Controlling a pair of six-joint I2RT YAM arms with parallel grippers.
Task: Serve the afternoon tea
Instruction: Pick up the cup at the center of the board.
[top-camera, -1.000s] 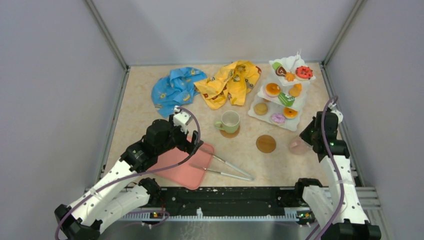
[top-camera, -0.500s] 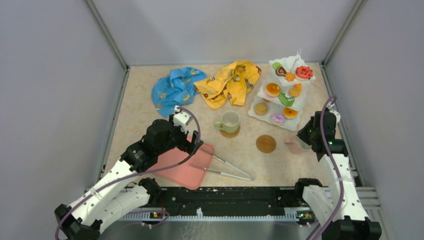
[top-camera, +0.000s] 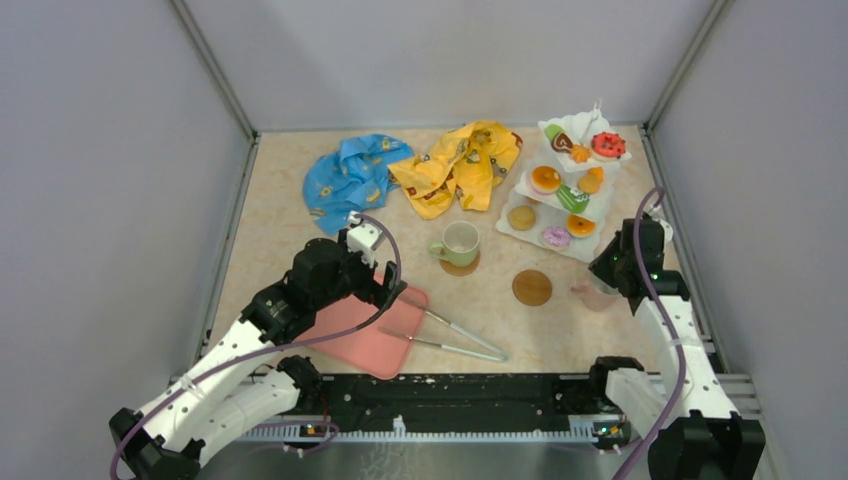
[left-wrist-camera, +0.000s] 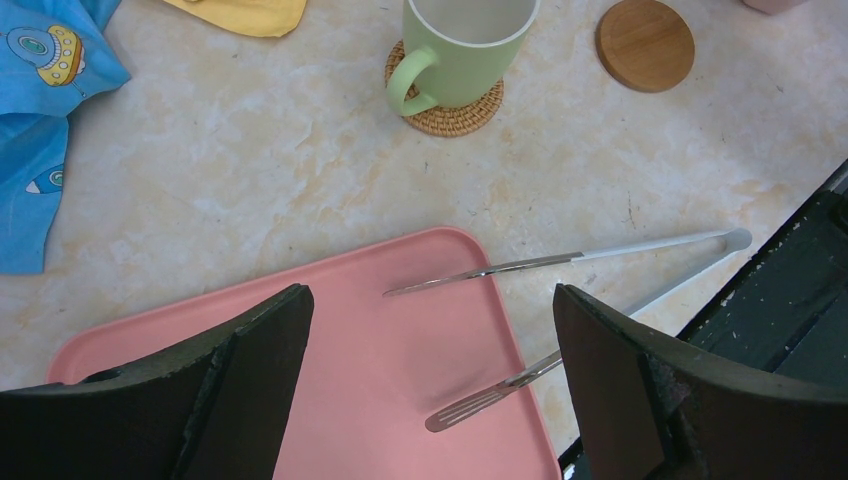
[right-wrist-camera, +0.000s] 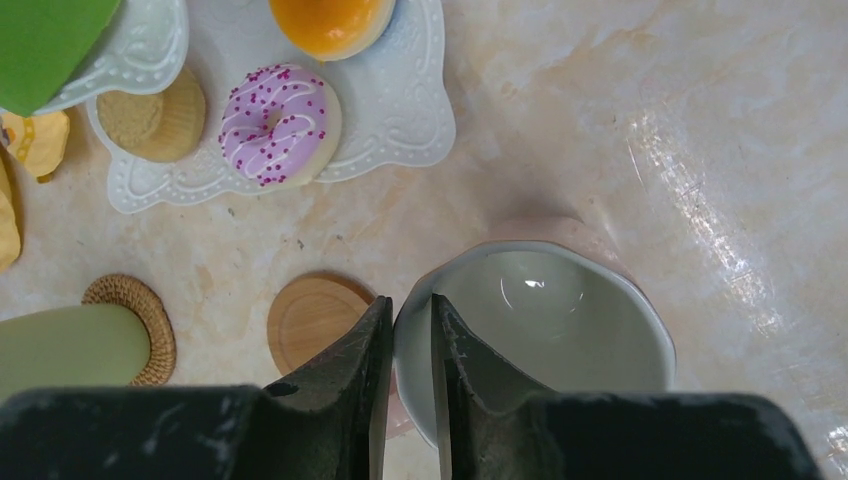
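**A:** What is on the left of the table (top-camera: 290, 250)?

**B:** The left gripper (left-wrist-camera: 430, 300) hangs over the tray (left-wrist-camera: 330, 340), which lies toward the near edge. Its jaws are spread wide and hold nothing.

**A:** Anything on the tray?

**B:** The tongs (left-wrist-camera: 560, 260). Their tips rest on its right end and their joined end lies on the table to the right.

**A:** And further back?

**B:** A blue cloth (top-camera: 350, 175) lies crumpled by the far edge, and a yellow cloth (top-camera: 460, 160) lies just right of it, touching it.

**A:** Where is the tea?

**B:** The green mug (top-camera: 460, 242) stands upright on a woven coaster (left-wrist-camera: 445, 118) about mid-table. A wooden coaster (top-camera: 532, 288) lies bare to its right, nearer us.

**A:** The cakes?

**B:** The stand (right-wrist-camera: 405, 110) is in the far right corner with pastries (top-camera: 546, 180) on all three tiers. A purple donut (right-wrist-camera: 280, 122) sits on the lowest tier.

**A:** And the other mug?

**B:** The pink mug (right-wrist-camera: 560, 320) stands upright on the table near the right edge, right of the wooden coaster and off it.

**A:** Is the right gripper (right-wrist-camera: 411, 305) holding it?

**B:** Its fingers stand close together astride the mug's rim, one inside and one outside. I cannot tell whether they press on it.
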